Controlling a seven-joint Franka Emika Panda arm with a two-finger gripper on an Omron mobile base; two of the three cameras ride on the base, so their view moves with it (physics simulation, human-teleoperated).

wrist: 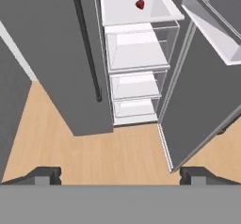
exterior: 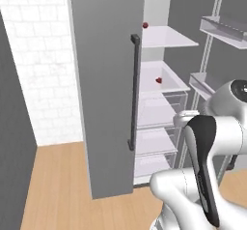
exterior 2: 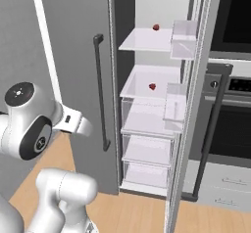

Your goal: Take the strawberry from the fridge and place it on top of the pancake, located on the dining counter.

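jaws spread, empty, above wood floor; fridge open.

No text, label, brand, number or sign can be read in any of the views. The fridge doors and shelves are plain, and the marks on the wall oven panel are too blurred to read.

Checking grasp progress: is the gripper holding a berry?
No, the gripper is open and empty; a berry lies on a fridge shelf.
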